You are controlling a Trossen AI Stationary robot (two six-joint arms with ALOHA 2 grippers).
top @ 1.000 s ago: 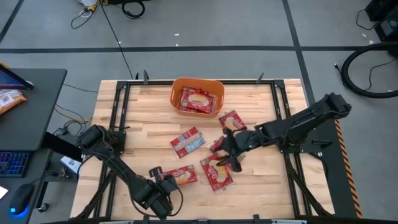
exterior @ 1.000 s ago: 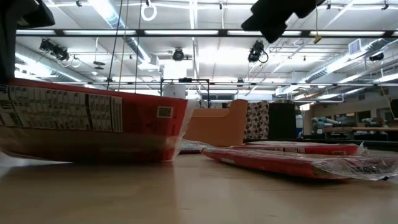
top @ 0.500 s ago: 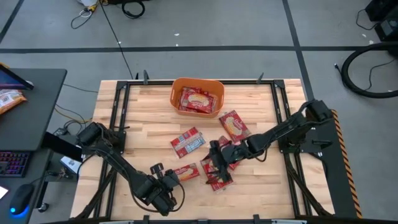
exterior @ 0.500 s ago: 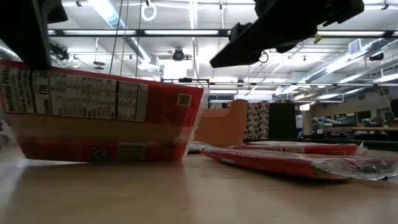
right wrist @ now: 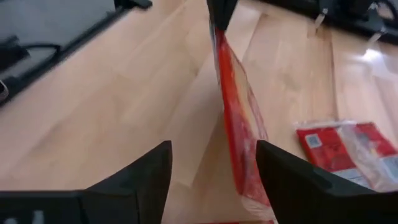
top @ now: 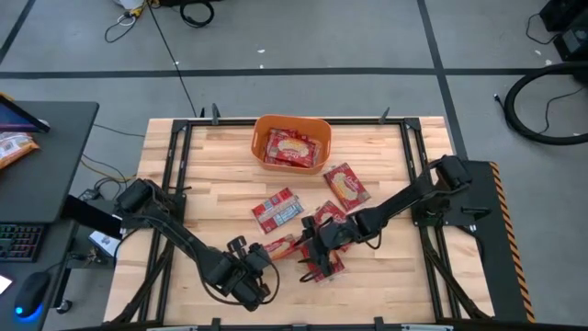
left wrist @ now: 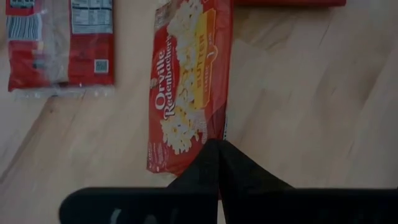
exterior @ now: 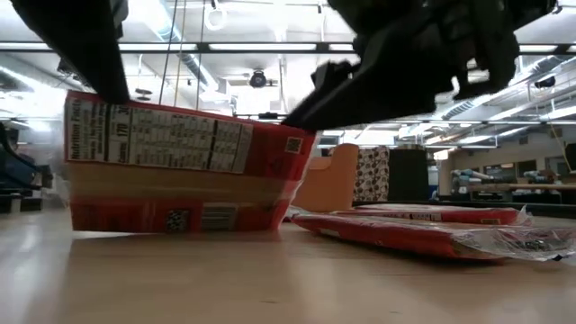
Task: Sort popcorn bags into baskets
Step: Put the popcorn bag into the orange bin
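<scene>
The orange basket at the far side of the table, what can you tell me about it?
The orange basket looks like smooth plastic, a rectangular tub with rounded corners. It stands upright on the wooden table at the middle of its far edge. Red popcorn bags with a cream-yellow picture lie flat inside, filling most of the floor. Neither gripper is near it; nothing else touches it.

The bench point(top: 211, 175) is pale wood in glued strips, smooth with a soft sheen, framed by black metal rails point(top: 171, 165). The basket point(top: 262, 129) looks like smooth orange plastic. The popcorn bags point(left wrist: 189, 87) are red printed paper under clear, wrinkled, glossy film that catches the light. The left end effector point(left wrist: 217, 171) fingers point(left wrist: 205, 174) look matt black, as do the right end effector point(right wrist: 211, 168) fingers point(right wrist: 140, 177).
</scene>
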